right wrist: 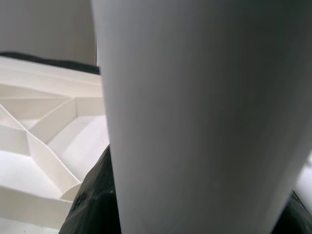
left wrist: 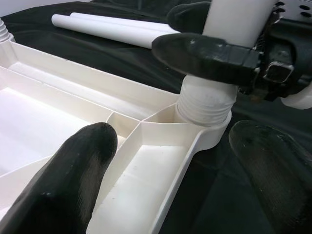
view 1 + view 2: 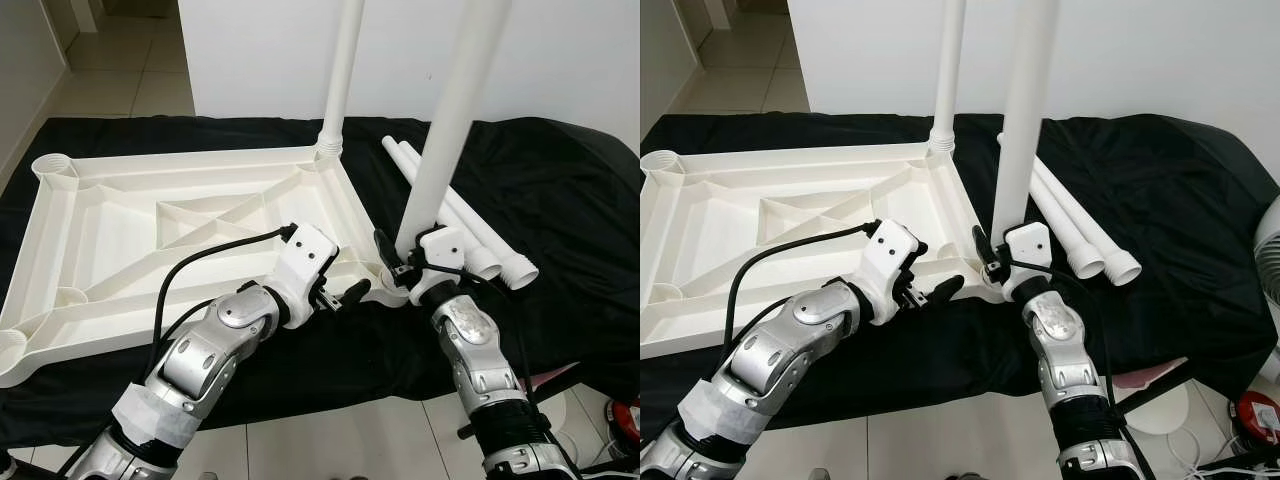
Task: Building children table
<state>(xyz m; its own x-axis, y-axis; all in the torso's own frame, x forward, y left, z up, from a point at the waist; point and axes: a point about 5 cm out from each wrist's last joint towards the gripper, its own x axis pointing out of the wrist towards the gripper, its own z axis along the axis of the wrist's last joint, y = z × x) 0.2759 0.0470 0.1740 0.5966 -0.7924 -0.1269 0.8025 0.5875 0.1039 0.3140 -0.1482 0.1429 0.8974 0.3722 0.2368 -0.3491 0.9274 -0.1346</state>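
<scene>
Leg, upright in the tabletop's corner socket, is clenched by right claw; left claw released beside it.

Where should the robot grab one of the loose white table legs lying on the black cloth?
Probably mid-shaft on the nearer loose leg, coming straight down from above. It lies flat, round and smooth, beside a second leg, so fingers fit best across its width, away from the wider threaded end.
</scene>
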